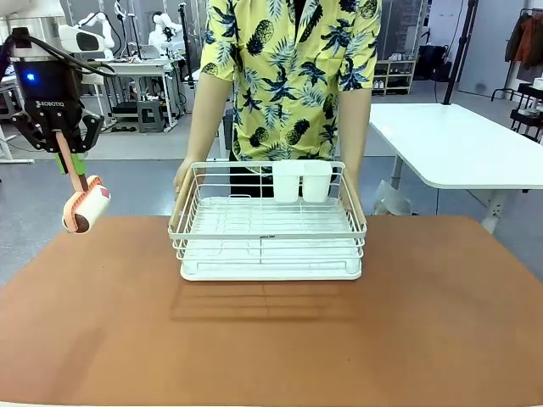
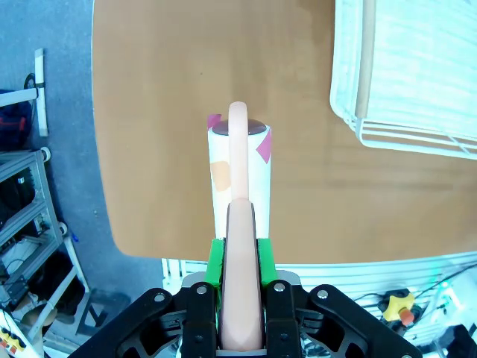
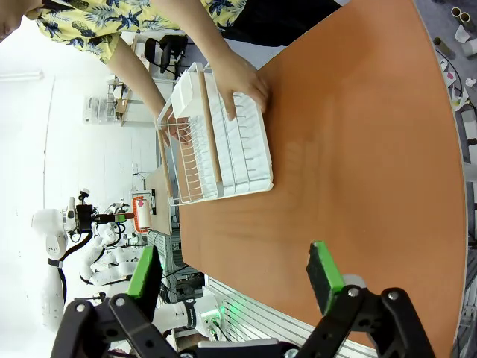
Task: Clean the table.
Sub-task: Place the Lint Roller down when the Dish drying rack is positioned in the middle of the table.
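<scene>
Table [image 1: 441,322] stuff first: from the front view we saw the big reddish-brown top running across the whole lower half of the shot, with a white wire rack [image 1: 268,222] sitting on it toward the far side, about centre. Two white cups [image 1: 302,181] hung at the rack's back edge. A person in a yellow pineapple shirt stood right behind it, with one hand [image 1: 181,180] on the rack's left far corner and the other on its right far corner. Our left gripper [image 1: 71,161] was up in the air over the table's left far corner, pinching the peach handle of a lint roller [image 1: 86,206], and the roller head dangled below it, off the surface.

Left wrist view: we were looking straight down the fingers, green pads [image 2: 215,261] pressed tight on the handle from both sides. The roller [image 2: 238,168] stuck out ahead of us, white with a pink scrap near its end, above the brown top [image 2: 156,89]. The rack's corner [image 2: 402,74] was at upper right, well apart from the roller.

Right wrist view: our right gripper [image 3: 235,276] had its fingers spread wide, nothing between them, above the table [image 3: 358,149] near its edge. Farther off, the rack [image 3: 216,138] sat on the table with the person's hand [image 3: 242,86] on its side.
</scene>
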Motion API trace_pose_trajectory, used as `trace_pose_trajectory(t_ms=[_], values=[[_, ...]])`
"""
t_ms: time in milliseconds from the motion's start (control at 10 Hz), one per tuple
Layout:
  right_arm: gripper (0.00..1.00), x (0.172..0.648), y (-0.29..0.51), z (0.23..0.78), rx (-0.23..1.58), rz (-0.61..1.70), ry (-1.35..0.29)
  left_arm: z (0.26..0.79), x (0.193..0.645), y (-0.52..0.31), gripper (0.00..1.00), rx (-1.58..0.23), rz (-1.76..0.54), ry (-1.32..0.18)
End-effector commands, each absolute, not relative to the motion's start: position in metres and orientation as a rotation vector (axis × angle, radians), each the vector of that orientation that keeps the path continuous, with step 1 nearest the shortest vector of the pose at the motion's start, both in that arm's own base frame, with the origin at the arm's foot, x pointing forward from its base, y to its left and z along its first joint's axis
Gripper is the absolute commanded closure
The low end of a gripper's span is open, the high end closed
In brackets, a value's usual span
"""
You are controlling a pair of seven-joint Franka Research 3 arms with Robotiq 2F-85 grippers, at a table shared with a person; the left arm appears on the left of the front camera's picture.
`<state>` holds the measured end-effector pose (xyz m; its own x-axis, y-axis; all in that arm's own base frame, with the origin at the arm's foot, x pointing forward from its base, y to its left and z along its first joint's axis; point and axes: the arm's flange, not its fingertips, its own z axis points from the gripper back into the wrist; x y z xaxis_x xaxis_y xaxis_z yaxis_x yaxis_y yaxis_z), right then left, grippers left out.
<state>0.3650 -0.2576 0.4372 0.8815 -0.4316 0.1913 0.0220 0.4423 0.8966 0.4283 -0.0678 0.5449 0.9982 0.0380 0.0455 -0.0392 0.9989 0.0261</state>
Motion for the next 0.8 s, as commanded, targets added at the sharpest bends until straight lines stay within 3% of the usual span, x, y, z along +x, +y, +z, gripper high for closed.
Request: trace_pose_trajectory(t_ms=[0,700], values=[[0.00,0.3646,-0.2568,0.4388,1.101,-0.280,-0.446,0.5506,0.4280,-0.0658,0.79,0.026,0.042,-0.036],[0.00,0.3646,-0.2568,0.4388,1.101,-0.280,-0.446,0.5506,0.4280,-0.0658,0.79,0.026,0.042,-0.036]])
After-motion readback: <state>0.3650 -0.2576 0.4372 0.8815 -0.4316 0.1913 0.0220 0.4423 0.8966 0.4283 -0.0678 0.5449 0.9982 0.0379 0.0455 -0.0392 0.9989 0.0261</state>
